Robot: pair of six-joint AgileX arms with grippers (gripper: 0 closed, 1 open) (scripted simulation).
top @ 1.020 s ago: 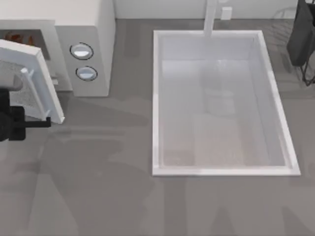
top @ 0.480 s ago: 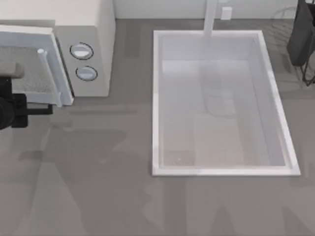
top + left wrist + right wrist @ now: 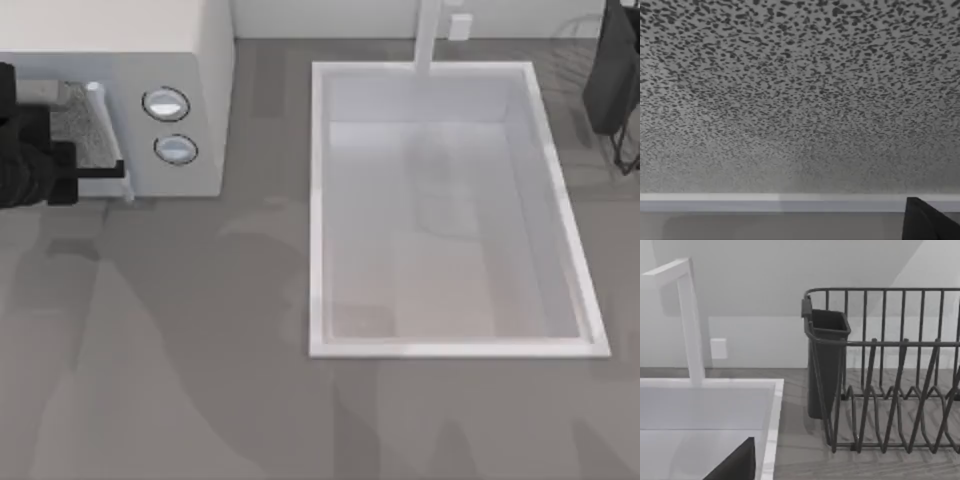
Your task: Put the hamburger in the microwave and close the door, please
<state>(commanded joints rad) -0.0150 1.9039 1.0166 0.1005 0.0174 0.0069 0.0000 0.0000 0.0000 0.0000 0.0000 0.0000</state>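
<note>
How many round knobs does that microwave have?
2, both on the microwave's side panel, right of the door: upper dial and lower dial directly beneath it.

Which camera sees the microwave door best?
The top view: the door lies flat against the microwave, with its handle and the left gripper against it. The left wrist view has just its speckled window up close. The right wrist view faces the sink and rack.

- The top view looks straight down on the counter: microwave (image 3: 150, 90) at far left, sink (image 3: 450, 340) in the middle.
- The left wrist view sits pressed close against the door (image 3: 800, 100), its speckled window across the view.
- The right wrist view looks level past the sink's (image 3: 772, 410) corner toward the faucet (image 3: 687, 320) and dish rack (image 3: 890, 390), sharing the sink with the top view.
</note>
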